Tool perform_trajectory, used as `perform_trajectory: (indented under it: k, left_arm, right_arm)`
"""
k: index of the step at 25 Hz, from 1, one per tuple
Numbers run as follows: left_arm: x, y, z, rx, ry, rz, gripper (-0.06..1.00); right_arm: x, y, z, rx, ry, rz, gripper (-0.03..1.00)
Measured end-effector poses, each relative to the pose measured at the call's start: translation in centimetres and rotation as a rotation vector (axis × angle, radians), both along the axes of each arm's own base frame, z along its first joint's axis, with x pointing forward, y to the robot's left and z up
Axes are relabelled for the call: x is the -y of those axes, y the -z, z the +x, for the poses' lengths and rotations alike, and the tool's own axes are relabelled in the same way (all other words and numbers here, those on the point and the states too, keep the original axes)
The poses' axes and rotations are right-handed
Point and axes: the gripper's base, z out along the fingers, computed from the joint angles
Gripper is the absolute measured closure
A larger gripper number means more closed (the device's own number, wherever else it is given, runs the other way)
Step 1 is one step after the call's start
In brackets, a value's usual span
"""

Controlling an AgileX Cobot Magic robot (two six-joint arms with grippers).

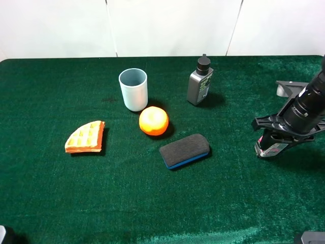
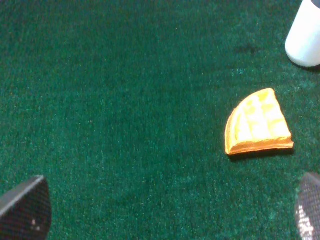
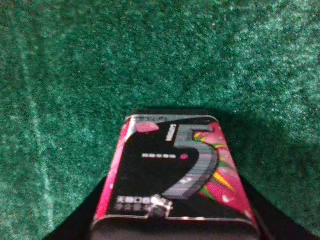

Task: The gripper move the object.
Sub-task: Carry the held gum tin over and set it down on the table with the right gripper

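Note:
The object, a small flat gum pack with a black and pink label [image 1: 269, 147], is at the right side of the green table. My right gripper [image 1: 277, 133], a black claw, reaches down over it with its jaws on either side. The right wrist view shows the pack [image 3: 175, 175] filling the space between the black fingers, its label facing the camera, low over or on the cloth. My left gripper [image 2: 165, 210] is open and empty, its fingertips [image 2: 25, 207] wide apart above bare cloth near the front left.
A waffle piece [image 1: 85, 137] lies at the left and also shows in the left wrist view [image 2: 258, 123]. A pale cup [image 1: 133, 89], an orange [image 1: 153, 121] and a blue-backed eraser [image 1: 184, 150] sit mid-table. A taller grey bottle [image 1: 200, 82] stands behind.

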Motion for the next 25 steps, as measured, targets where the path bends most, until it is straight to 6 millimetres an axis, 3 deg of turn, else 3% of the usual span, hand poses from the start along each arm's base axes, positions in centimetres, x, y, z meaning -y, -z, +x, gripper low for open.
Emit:
perform_trajectory:
  k: [12, 25]
  left_arm:
    - [0.0, 0.0, 0.0, 0.0, 0.0, 0.0, -0.05]
    - [0.0, 0.0, 0.0, 0.0, 0.0, 0.0, -0.05]
  right_arm:
    - [-0.3, -3.8, 0.0, 0.011, -0.003, 0.035, 0.63]
    - [-0.9, -7.7, 1.8, 0.013, -0.01, 0.082, 0.63]
